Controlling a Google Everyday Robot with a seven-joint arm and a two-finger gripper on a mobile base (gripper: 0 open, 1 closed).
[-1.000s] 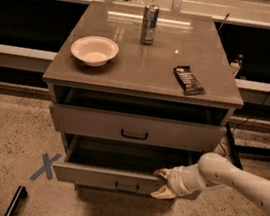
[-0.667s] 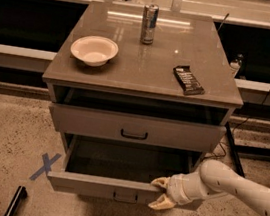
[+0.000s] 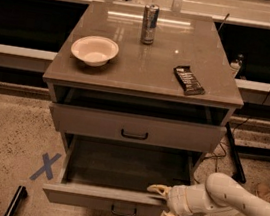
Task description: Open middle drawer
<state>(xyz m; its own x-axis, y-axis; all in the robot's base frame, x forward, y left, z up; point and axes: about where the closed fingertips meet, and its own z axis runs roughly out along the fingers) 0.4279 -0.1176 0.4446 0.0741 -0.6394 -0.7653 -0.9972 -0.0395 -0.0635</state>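
Observation:
The grey cabinet (image 3: 144, 81) has its upper drawer (image 3: 135, 128) a little way out. The middle drawer (image 3: 106, 197) below it is pulled far out, and its dark inside (image 3: 126, 167) holds nothing I can see. Its small black handle (image 3: 123, 211) sits at the front centre. My gripper (image 3: 159, 210) is at the right end of the drawer front. One finger (image 3: 157, 188) lies over the top edge and the other hangs below the front panel. The fingers are spread apart, with the white arm (image 3: 232, 198) coming in from the right.
On the cabinet top stand a pale bowl (image 3: 94, 49), a metal can (image 3: 149, 23) and a dark snack bar (image 3: 189, 80). A blue tape X (image 3: 45, 166) marks the floor at left. A black bar (image 3: 15, 202) lies at lower left. Cables and a black leg (image 3: 233, 152) are at right.
The middle drawer has slid further out toward the camera. My gripper moved forward with its front edge, and its fingers now stand wider apart.

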